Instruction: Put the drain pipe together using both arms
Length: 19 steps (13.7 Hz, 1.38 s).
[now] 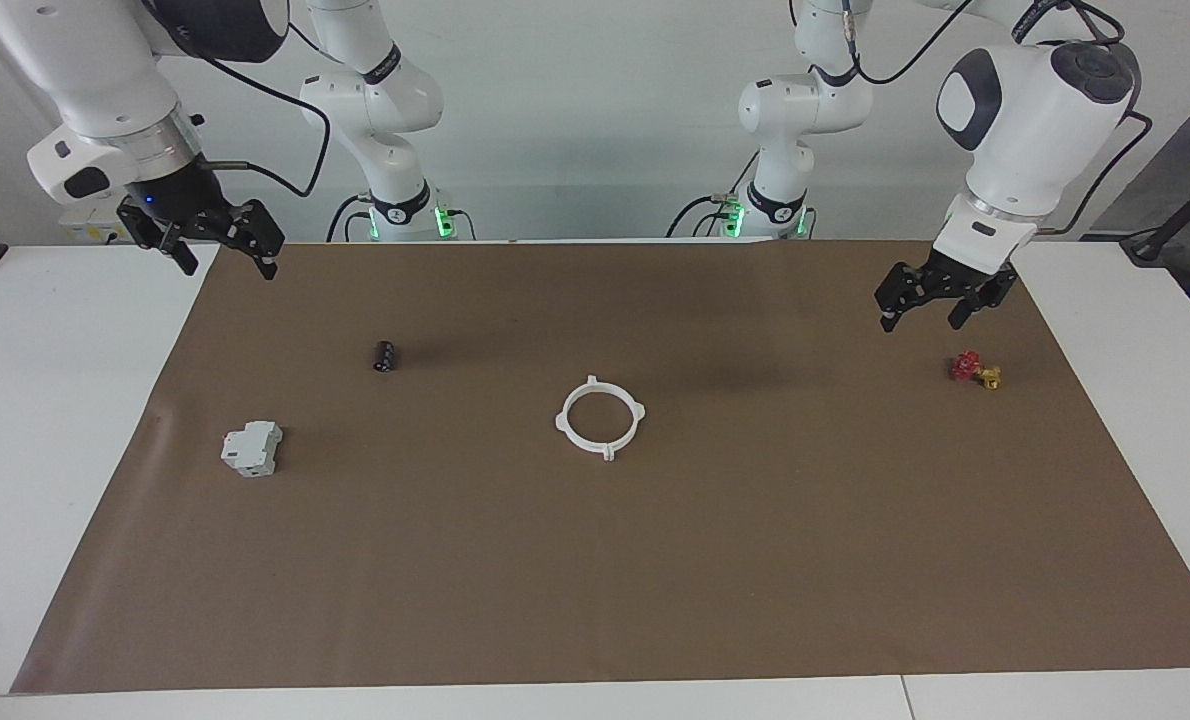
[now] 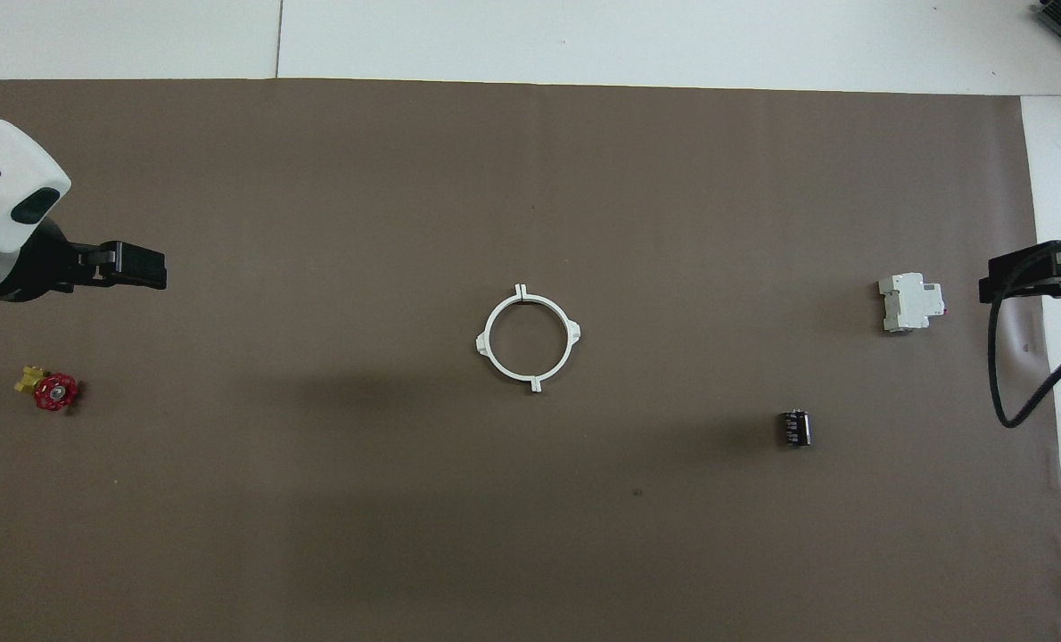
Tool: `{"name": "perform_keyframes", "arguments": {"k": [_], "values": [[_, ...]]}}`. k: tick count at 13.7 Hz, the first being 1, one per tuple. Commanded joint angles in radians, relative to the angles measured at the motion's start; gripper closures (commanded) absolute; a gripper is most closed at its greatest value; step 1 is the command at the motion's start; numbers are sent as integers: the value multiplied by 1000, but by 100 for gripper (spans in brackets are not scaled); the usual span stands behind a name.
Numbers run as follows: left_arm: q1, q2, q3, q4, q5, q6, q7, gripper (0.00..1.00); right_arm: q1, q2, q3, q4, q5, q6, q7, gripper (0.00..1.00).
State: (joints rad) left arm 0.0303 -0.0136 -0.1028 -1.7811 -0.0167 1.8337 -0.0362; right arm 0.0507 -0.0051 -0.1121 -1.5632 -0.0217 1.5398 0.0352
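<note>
Drain pipe: thin white plastic ring with protruding tabs (image 1: 600, 417) (image 2: 528, 338) is lying flat mid-mat on the brown paper mat (image 1: 595, 580), both halves joined, nothing touching it.
Left gripper (image 1: 921, 312) (image 2: 138, 267): is hanging above the mat at the left arm's end, over a spot beside the red-and-yellow valve (image 1: 975, 370); fingers are standing wide apart, holding nothing.
Right gripper (image 1: 227, 262) (image 2: 1012, 278): is hanging over the mat's edge at the right arm's end; fingers spread, empty.
Other parts: grey-white boxy block (image 1: 252, 448) and small black cylinder (image 1: 384, 356) are resting toward the right arm's end.

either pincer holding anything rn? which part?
Nothing held. Left pincer and right pincer are both open and up in the air; the white ring lies untouched on the mat.
</note>
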Motion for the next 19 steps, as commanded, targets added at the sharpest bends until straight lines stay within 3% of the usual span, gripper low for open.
{"name": "perform_keyframes", "arguments": {"k": [1,19], "values": [[-12,29,6,51,15,-24,2,0,-11,-7,6,-14,-1,14,-18,0],[-23,50,2,114,17,-28,-4,0,-8,-7,11,-9,-3,14,-17,0]]}}
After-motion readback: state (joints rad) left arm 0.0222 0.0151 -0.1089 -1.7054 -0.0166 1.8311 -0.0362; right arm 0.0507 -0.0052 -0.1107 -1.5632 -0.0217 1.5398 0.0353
